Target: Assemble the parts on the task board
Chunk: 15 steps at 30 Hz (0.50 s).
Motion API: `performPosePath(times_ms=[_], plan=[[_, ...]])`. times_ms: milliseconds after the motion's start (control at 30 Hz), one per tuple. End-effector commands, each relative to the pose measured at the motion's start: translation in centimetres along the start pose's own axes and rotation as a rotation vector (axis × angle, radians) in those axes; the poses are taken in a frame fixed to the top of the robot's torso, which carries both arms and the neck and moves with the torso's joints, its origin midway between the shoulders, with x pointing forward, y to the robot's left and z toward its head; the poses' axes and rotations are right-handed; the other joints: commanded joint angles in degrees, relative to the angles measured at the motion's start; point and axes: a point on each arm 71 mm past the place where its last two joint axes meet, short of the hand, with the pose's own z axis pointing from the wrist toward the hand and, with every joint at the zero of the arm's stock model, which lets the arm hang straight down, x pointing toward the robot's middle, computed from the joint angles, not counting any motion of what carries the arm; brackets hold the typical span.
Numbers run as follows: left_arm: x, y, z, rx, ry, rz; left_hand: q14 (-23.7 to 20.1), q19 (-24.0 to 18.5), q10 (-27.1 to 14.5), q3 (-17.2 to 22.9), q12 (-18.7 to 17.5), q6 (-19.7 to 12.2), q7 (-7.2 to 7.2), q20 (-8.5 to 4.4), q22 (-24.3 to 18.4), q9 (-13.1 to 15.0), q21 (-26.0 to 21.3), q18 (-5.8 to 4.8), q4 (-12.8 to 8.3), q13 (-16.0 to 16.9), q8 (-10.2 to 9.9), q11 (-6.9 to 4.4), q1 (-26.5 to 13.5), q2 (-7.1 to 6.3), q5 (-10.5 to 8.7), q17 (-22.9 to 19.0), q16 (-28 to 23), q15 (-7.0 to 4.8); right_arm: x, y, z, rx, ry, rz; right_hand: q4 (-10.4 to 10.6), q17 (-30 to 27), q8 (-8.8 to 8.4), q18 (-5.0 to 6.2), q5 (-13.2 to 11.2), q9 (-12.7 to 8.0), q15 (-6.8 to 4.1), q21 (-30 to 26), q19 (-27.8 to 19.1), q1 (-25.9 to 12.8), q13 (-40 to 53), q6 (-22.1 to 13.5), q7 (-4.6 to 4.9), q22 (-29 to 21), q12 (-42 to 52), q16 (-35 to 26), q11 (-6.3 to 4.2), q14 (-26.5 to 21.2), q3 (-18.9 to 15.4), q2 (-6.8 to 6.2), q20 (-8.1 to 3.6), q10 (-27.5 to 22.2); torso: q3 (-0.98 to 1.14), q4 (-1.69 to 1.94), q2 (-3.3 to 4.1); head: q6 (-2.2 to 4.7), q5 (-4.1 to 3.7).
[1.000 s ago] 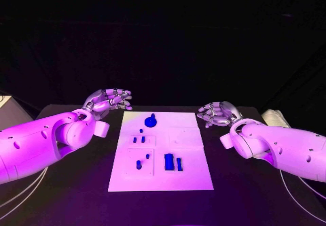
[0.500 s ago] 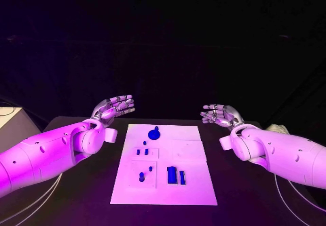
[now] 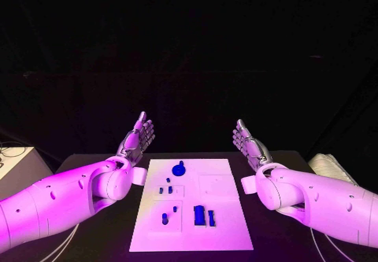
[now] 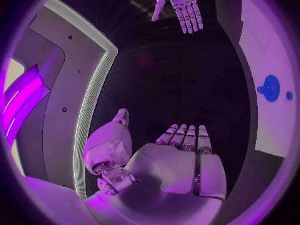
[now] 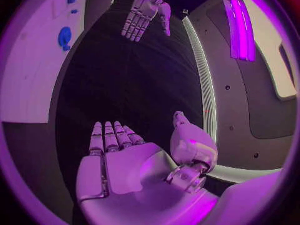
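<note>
Task board (image 3: 217, 202): white plate, mid worktop (image 3: 94, 240), carrying eight small blue parts (image 3: 199, 215). Left hand (image 3: 138, 141) and right hand (image 3: 247, 142) raised, fingers extended, holding nothing.

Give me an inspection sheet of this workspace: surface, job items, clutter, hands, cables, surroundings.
Surface: black table, bare round the plate.
Job's things: white task board in the table's middle; blue parts on it, a round knobbed part at the far end, small pegs mid-board, two upright blocks nearer the robot.
Clutter: pale bundle at the table's right edge.
Hands: left hand and right hand raised, fingers straight, holding nothing.
Cables: white cables under the left arm.
Surroundings: dark backdrop; white box at left.
</note>
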Motion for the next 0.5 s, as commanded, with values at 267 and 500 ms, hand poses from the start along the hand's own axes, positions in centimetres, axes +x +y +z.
performPosePath(times_ms=[267, 500], plan=[[3.1, 0.9, -3.2, -0.014, -0.211, 0.080, -2.7, -2.9, -3.2, -1.6, -0.7, -2.7, -0.51, -0.88, -0.4, -0.8, -0.6, -1.17, -0.5, -0.2, -1.1, -0.60, -15.8, 0.57, -1.11, -0.7, -1.1, -0.51, 1.4, 0.7, -2.1, 0.017, -0.137, 0.109, -0.3, -1.5, -1.08, -1.68, -0.8, -1.0, -0.31, -0.5, -4.5, -10.7, -0.6, -2.8, -0.63, -1.3, -0.6, -0.7, -0.46, -5.2, -1.8, 0.68, -0.65, -5.6, 0.41, -0.07, -0.40, 0.13, 0.00], [3.9, 1.0, -4.0, -0.021, -0.234, 0.087, -2.7, -2.9, -3.2, -1.6, -0.7, -2.7, -0.51, -0.88, -0.4, -0.8, -0.6, -1.17, -0.5, -0.2, -1.1, -0.60, -15.8, 0.57, -1.11, -0.7, -1.1, -0.51, 1.4, 0.7, -2.1, 0.017, -0.137, 0.109, -0.3, -1.5, -1.08, -1.68, -0.8, -1.0, -0.31, -0.5, -4.5, -10.7, -0.6, -2.8, -0.63, -1.3, -0.6, -0.7, -0.46, -5.2, -1.8, 0.68, -0.65, -5.6, 0.41, -0.07, -0.40, 0.13, 0.00]])
